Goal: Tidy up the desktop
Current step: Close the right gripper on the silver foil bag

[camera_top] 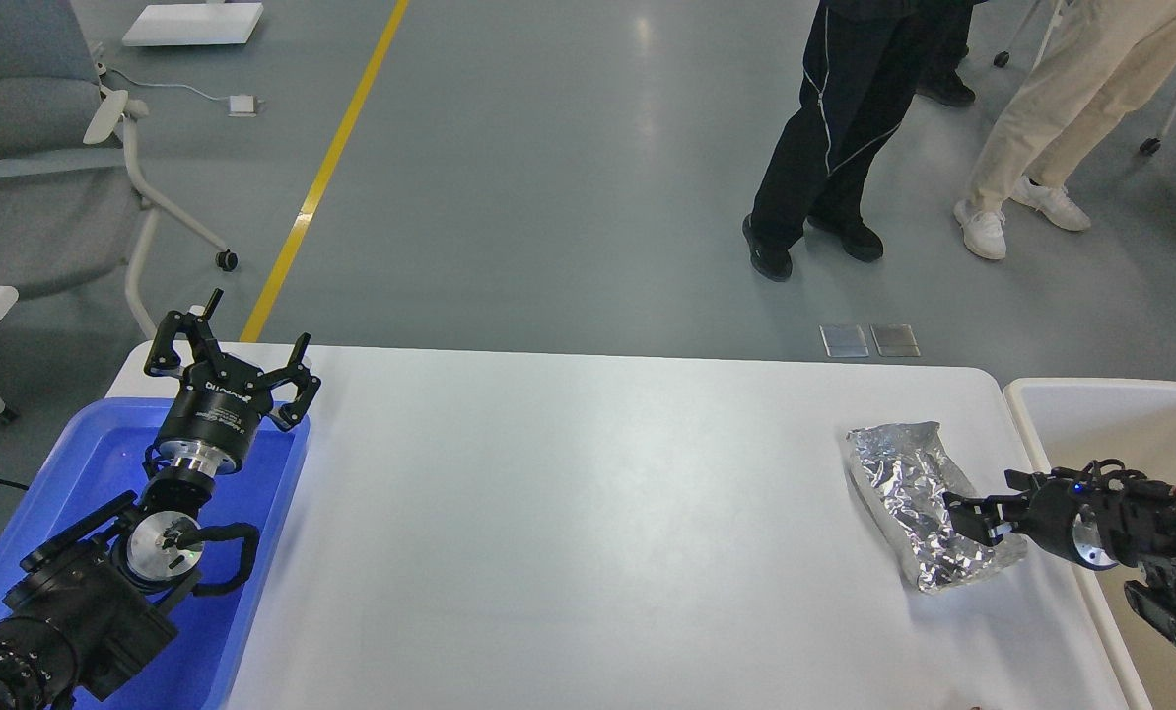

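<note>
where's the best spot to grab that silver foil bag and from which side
Probably the foil bag's near right corner, approached from the right, the bin side. The bag lies flat and crumpled on the desktop, so its thin edge is easier to pinch than its broad face. The right gripper is already at that corner; whether it has closed there cannot be told. The left gripper is open, far off over the blue tray.

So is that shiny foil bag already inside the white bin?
No, the foil bag lies on the desktop, beside the white bin, with the right gripper at it.
</note>
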You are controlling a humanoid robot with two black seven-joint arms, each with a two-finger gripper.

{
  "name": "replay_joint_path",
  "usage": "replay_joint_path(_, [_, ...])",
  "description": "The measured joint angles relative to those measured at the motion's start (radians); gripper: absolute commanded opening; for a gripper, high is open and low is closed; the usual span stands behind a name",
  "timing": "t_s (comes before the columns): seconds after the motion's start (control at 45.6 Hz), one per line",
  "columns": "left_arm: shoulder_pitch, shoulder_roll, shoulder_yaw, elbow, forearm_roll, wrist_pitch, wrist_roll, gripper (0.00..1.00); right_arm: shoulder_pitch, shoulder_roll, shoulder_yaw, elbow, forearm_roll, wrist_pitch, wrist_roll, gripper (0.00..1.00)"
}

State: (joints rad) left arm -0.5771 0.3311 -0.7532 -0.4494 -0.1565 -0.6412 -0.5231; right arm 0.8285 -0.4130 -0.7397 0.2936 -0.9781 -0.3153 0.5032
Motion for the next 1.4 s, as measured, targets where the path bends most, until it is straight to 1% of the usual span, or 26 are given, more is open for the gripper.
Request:
replay_joint_path(0.066, [0.000, 0.000, 0.000, 0.000, 0.000, 0.000, 0.000, 1.00, -0.007, 0.001, 0.000, -0.002, 0.002, -0.011, 0.001, 0.75])
replay_joint_path(0.241, [0.000, 0.000, 0.000, 0.000, 0.000, 0.000, 0.000, 1.00, -0.022, 0.002, 0.000, -0.005, 0.005, -0.033, 0.001, 0.74])
replay_joint_path(0.351, [0.000, 0.000, 0.000, 0.000, 0.000, 0.000, 0.000, 1.00, -0.028, 0.005, 0.000, -0.007, 0.006, -0.040, 0.001, 0.69])
replay_joint_path(0.46, [0.000, 0.000, 0.000, 0.000, 0.000, 0.000, 0.000, 1.00, -0.035, 0.008, 0.000, -0.007, 0.006, -0.044, 0.001, 0.61])
replay_joint_path(0.548, [0.000, 0.000, 0.000, 0.000, 0.000, 0.000, 0.000, 1.00, -0.041, 0.011, -0.002, -0.008, 0.006, -0.046, 0.002, 0.51])
replay_joint_path(0.592, [0.000, 0.000, 0.000, 0.000, 0.000, 0.000, 0.000, 1.00, -0.043, 0.012, -0.004, -0.008, 0.006, -0.046, 0.002, 0.44])
replay_joint_path(0.789, [0.000, 0.000, 0.000, 0.000, 0.000, 0.000, 0.000, 1.00, -0.056, 0.014, -0.008, -0.007, 0.006, -0.043, 0.002, 0.02])
replay_joint_path(0.811, [0.000, 0.000, 0.000, 0.000, 0.000, 0.000, 0.000, 1.00, -0.057, 0.014, -0.008, -0.007, 0.006, -0.042, 0.002, 0.00])
replay_joint_path(1.402, [0.000, 0.000, 0.000, 0.000, 0.000, 0.000, 0.000, 1.00, -0.057, 0.012, 0.000, -0.008, 0.042, -0.024, 0.001, 0.00])
